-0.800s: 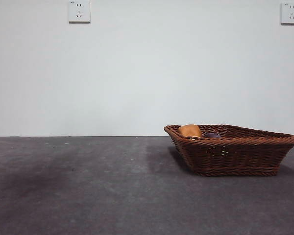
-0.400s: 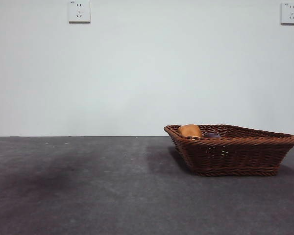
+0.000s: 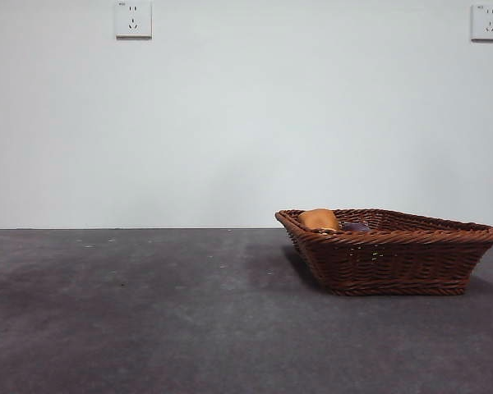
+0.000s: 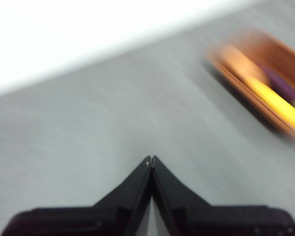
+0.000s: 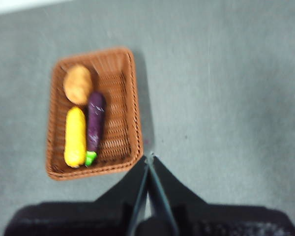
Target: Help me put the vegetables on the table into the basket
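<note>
Right wrist view looks down past the right pincer (image 5: 149,158), whose two black jaws are pressed together at the tips with nothing between them. Just beyond those tips lies bare grey table (image 5: 226,88), and a little farther off, to one side of the jaw line, sits the basket (image 5: 130,98) with its near rim close to the pincer but not touching it. All three vegetables lie inside: the corn (image 5: 74,136) and the eggplant (image 5: 94,127) side by side along the basket's length, green stem toward the pincer, and the potato (image 5: 78,84) at the end farthest from the pincer, touching or nearly touching the eggplant's tip.

The left pincer (image 4: 151,160) is likewise closed on nothing, over open table, with the basket well apart from it and blurred; yellow and purple streaks show within it.

From the low front camera, neither arm shows at all. The basket stands on the table, the potato peeping above the rim with a sliver of purple beside it. I see nothing loose on the surface in any of the three pictures.

My judgement is that the loading is done and this is the closing step, both arms standing clear. The next move calls for no grasp; at most, parking the arms without brushing the basket rim.
</note>
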`<state>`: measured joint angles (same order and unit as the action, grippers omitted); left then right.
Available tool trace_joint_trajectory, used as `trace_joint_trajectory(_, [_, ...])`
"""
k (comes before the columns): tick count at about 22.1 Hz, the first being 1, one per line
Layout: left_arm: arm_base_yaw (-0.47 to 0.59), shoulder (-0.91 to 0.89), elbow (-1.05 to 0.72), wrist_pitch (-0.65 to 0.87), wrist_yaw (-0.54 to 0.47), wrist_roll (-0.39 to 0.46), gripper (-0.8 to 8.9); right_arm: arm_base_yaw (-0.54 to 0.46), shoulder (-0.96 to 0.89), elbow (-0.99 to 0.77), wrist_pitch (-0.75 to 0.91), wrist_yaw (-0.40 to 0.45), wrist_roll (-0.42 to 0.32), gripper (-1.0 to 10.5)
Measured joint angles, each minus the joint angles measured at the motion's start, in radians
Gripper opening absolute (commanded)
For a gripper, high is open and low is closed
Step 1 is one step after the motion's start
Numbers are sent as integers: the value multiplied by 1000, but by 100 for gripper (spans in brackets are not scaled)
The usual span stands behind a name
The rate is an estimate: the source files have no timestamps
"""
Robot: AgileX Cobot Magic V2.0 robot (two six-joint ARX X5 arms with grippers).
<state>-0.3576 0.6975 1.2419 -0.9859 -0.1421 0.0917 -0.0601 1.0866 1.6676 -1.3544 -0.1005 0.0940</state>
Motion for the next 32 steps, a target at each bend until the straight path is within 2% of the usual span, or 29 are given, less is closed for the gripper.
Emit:
trace_joint_trajectory(2, [153, -95, -160, 212, 29, 22, -3, 0, 66, 0, 0, 0, 0, -1])
trace_joint_trajectory(4, [260, -193, -338, 375, 154, 31, -3, 0, 134, 0, 0, 0, 0, -1])
trace_joint_trajectory(7, [344, -319, -607, 594, 368, 36, -3, 0, 237, 0, 0, 0, 0, -1])
trace_joint_trajectory(9, [364, -401, -766, 713, 404, 37, -3, 0, 293, 0, 0, 0, 0, -1])
trace_joint_trajectory(11, [369, -494, -911, 792, 402, 35, -3, 0, 345, 0, 0, 0, 0, -1])
trace_joint_trajectory(14, [369, -594, -1046, 815, 376, 19, -3, 0, 402, 0, 0, 0, 0, -1])
trace_joint_trajectory(18, [369, -680, -1145, 825, 327, -64, -3, 0, 437, 0, 6, 0, 0, -1])
trace_joint_trajectory(22, [369, -691, -1223, 829, 319, -98, -3, 0, 436, 0, 187, 0, 0, -1])
trace_joint_trajectory(26, [369, -691, -1224, 822, 223, -106, -3, 0, 437, 0, 404, 0, 0, -1])
trace_joint_trajectory(32, [369, -691, -1224, 809, 165, -111, -3, 0, 437, 0, 649, 0, 0, -1])
